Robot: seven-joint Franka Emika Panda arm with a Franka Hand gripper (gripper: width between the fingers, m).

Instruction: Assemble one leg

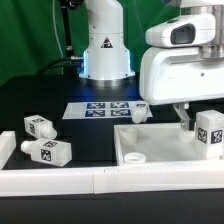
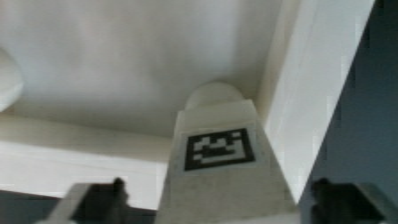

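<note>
My gripper (image 1: 198, 126) hangs over the right end of the white tabletop panel (image 1: 160, 146), which lies with its raised rim up. It is still open, closing around a leg (image 1: 210, 135), a chunky white peg with square tags, standing upright at the panel's corner at the exterior view's right. In the wrist view the leg (image 2: 222, 150) runs away from the camera between the two dark fingertips (image 2: 100, 200), toward the panel's inner corner (image 2: 107, 90). Whether its lower end touches the panel is hidden.
Two more legs (image 1: 40, 127) (image 1: 48, 152) lie at the exterior view's left, and a third (image 1: 140, 113) lies behind the panel. The marker board (image 1: 100, 108) lies in front of the robot base (image 1: 107, 55). A white ledge (image 1: 100, 180) runs along the front.
</note>
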